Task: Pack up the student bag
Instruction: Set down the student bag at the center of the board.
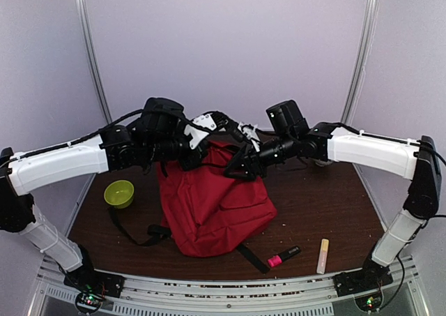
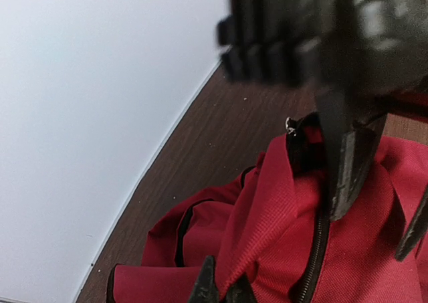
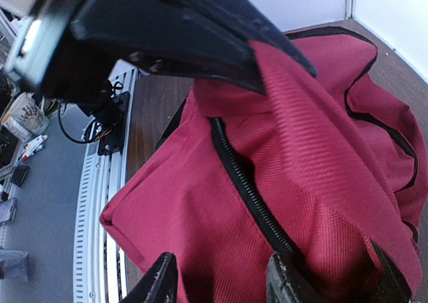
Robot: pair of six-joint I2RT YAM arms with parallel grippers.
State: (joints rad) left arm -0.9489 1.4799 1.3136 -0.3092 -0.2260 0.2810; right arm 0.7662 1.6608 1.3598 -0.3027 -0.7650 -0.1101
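The student bag (image 1: 212,208), a red backpack with black straps, lies mid-table with its top edge lifted. My left gripper (image 2: 224,286) is shut on a raised fold of red fabric beside the black zipper (image 2: 313,256); seen from above, this left gripper (image 1: 221,124) holds the bag's top. My right gripper (image 3: 224,276) stands open, its fingers (image 3: 159,281) spread over the red cloth on either side of the zipper line (image 3: 247,189). In the top view the right gripper (image 1: 244,164) presses at the bag's upper right edge. The bag's inside is hidden.
A green bowl (image 1: 119,193) sits left of the bag. A pink and black marker (image 1: 283,256) and a pale yellow stick (image 1: 323,255) lie near the front right. A black strap (image 1: 132,234) trails off the bag's left side. White walls close in the back.
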